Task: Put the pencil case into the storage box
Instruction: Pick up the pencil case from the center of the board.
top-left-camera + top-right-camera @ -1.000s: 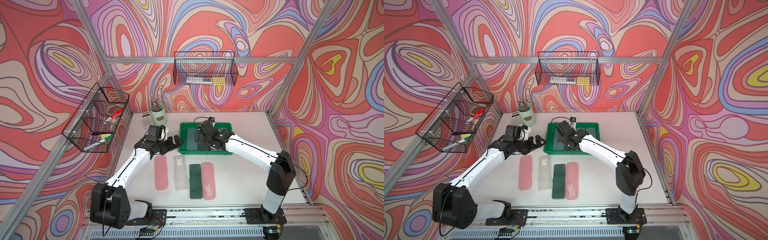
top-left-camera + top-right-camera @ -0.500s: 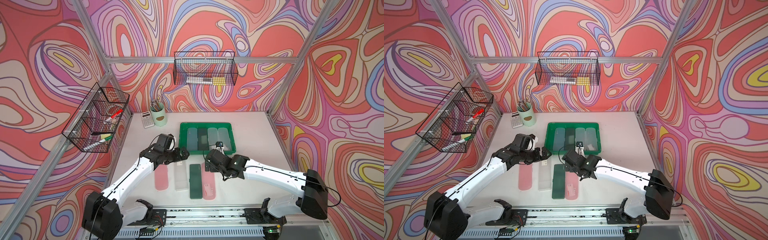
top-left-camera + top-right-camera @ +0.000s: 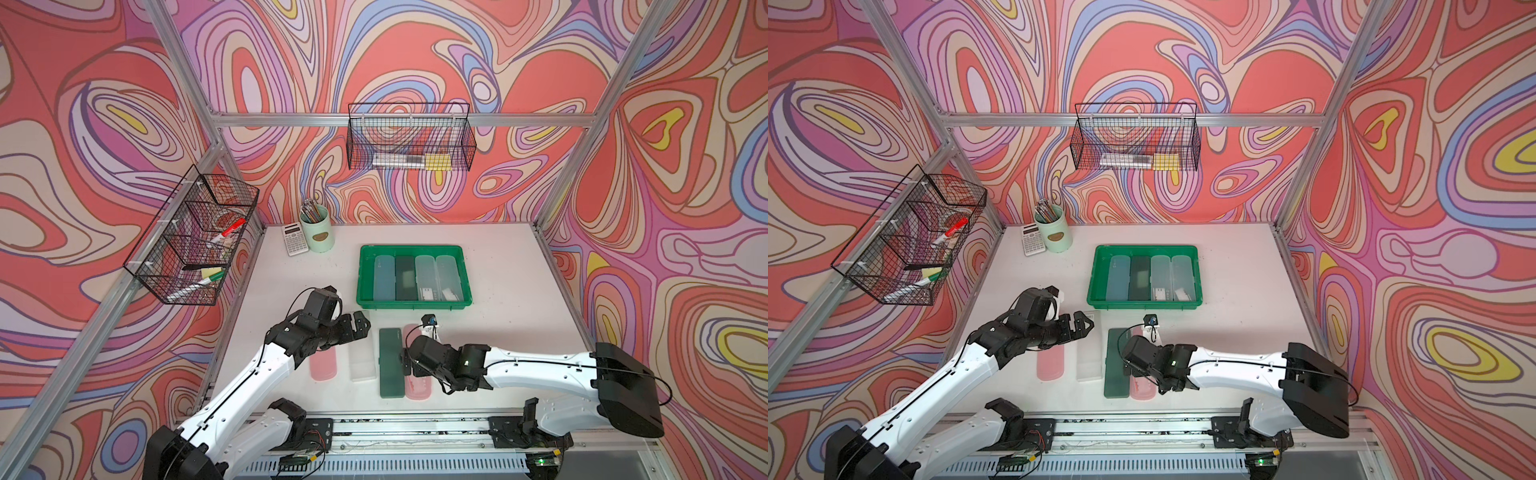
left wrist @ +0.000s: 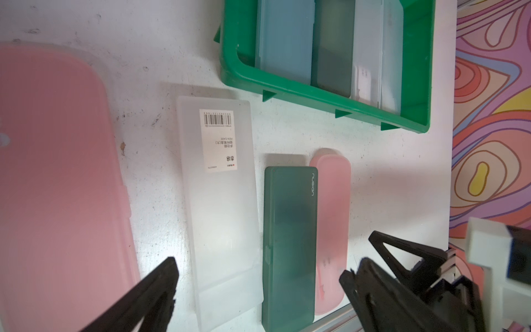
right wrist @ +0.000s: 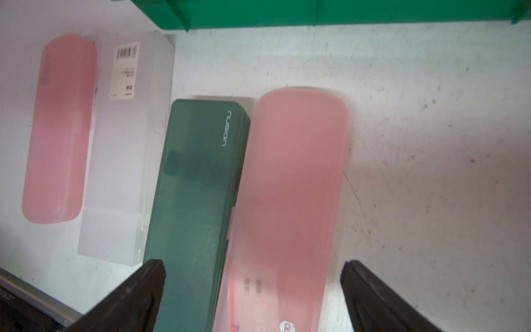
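Right wrist view gives the relation that matters: the right gripper hangs just above the pink pencil case. Its jaws are spread wide and hold nothing, one out over the bare tabletop and the other above the dark green case. The pink pencil case lies flat, and its long axis runs straight away from the gripper toward the storage box, so the jaws stand across its short width. The dark green case lies along one long side of it, touching or nearly so. I judge this to be the difficulty, because the jaw on that side has no free gap to go down into.

In both top views the right arm is clearly the nearer one. The left gripper hovers over the far end of the frosted clear case, also open and empty, with a second pink case beside that.

The tabletop is flat, white and a little scuffed, so a smooth plastic case may slide on it. The storage box sits just beyond the row. Four cases already lie side by side on its floor and seem to fill it, so the next one probably must rest on top of them.
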